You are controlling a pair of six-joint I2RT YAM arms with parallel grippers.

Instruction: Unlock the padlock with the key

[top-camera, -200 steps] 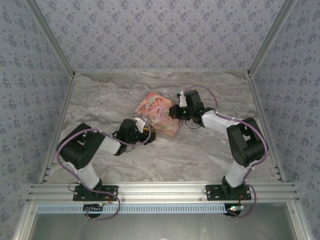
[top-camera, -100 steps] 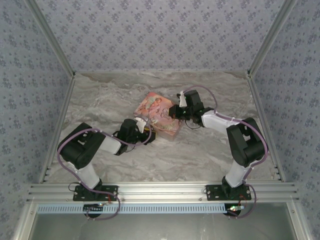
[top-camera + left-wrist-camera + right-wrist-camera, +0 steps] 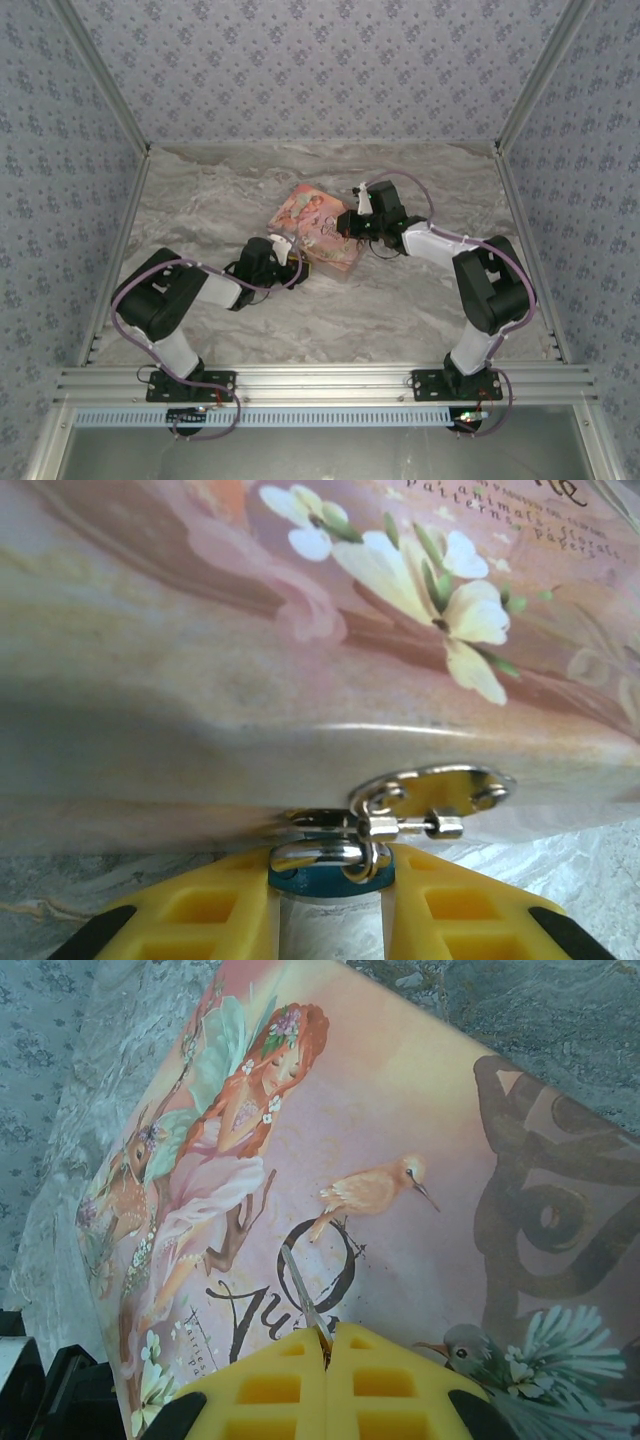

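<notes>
The pink picture-printed box (image 3: 315,226) lies mid-table. At its near side wall (image 3: 200,680) a silver hasp (image 3: 440,788) carries the padlock (image 3: 335,874), a tiny teal-blue body with a shiny shackle. My left gripper (image 3: 332,905) is part open around the padlock's body from below, and it sits at the box's near-left corner (image 3: 292,262). The thin silver key (image 3: 303,1295) sticks out of my right gripper (image 3: 328,1345), which is shut on it and hovers over the box lid (image 3: 420,1110). In the top view the right gripper (image 3: 345,226) sits at the box's right edge.
The marble table (image 3: 400,310) is closed in by patterned walls on three sides. An aluminium rail (image 3: 320,385) runs along the near edge by the arm bases. The left arm's elbow (image 3: 155,300) rests low at the near left.
The right gripper with the key has stayed still over the box. The left gripper stays at the box's near corner, its elbow sinking a little.
</notes>
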